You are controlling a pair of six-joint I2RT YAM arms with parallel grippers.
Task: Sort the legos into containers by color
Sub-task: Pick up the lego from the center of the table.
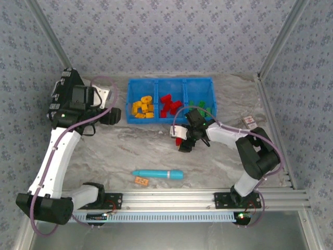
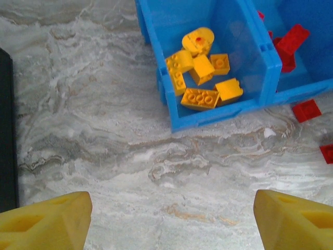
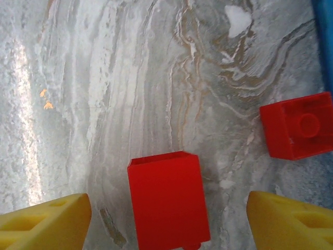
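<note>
The right gripper (image 3: 166, 224) gapes wide with a red lego (image 3: 167, 198) loose between its fingers, and a second red lego (image 3: 297, 125) lies nearby (both mid-desk (image 2: 104, 156), before the blue bin (image 2: 218, 115)). The left gripper (image 2: 171, 219) is wide open and empty. Seven yellow legos (image 2: 200, 70) sit in the left compartment.

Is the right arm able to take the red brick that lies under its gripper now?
Probably yes: the right gripper hangs open with the red brick between its fingers, and nothing lies in between.

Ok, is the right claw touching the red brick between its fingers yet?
Apart. The right wrist view shows the right claw open, with bare table either side of the red brick between its fingers.
</note>
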